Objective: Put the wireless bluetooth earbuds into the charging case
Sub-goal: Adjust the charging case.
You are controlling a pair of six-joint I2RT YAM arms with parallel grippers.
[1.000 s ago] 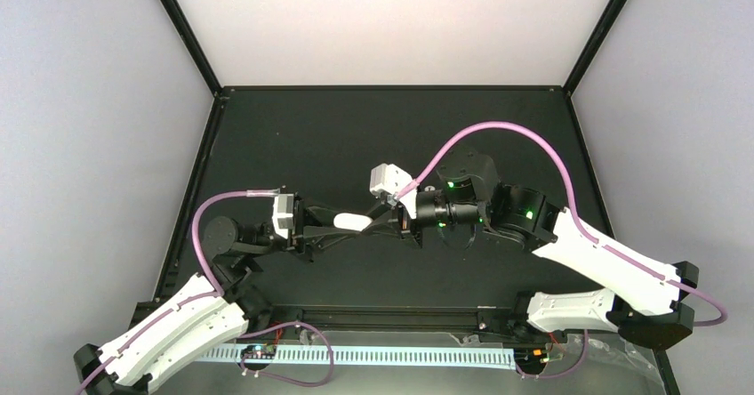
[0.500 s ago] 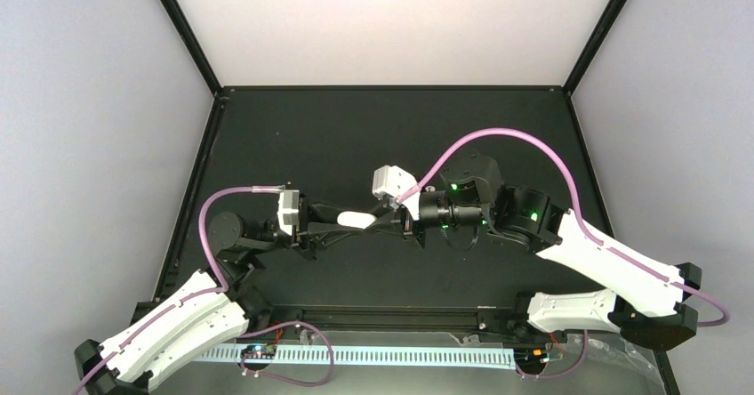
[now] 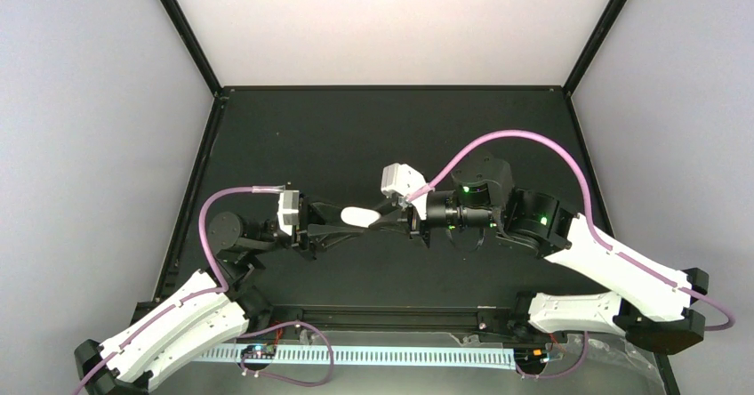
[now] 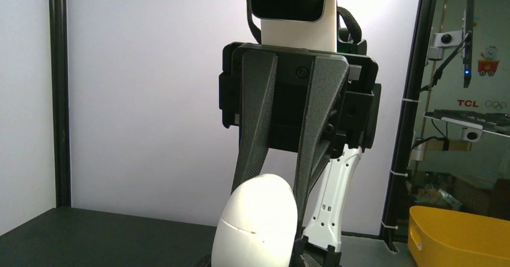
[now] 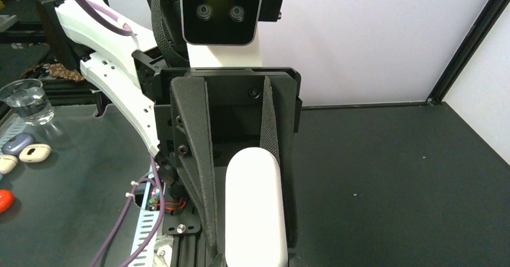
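top external view: my right gripper (image 3: 381, 218) pinches one end of the smooth white pebble-shaped charging case (image 3: 360, 216) above the matte black table (image 3: 356, 137), while my left gripper (image 3: 340, 223) flanks the other end, its grip unclear.

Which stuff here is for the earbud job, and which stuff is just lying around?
For the job:
- white charging case
- left gripper
- right gripper
(no earbuds showing)

Just lying about, off to the side:
- glass cup
- dark blue case
- cream case
- red thing
- yellow bin
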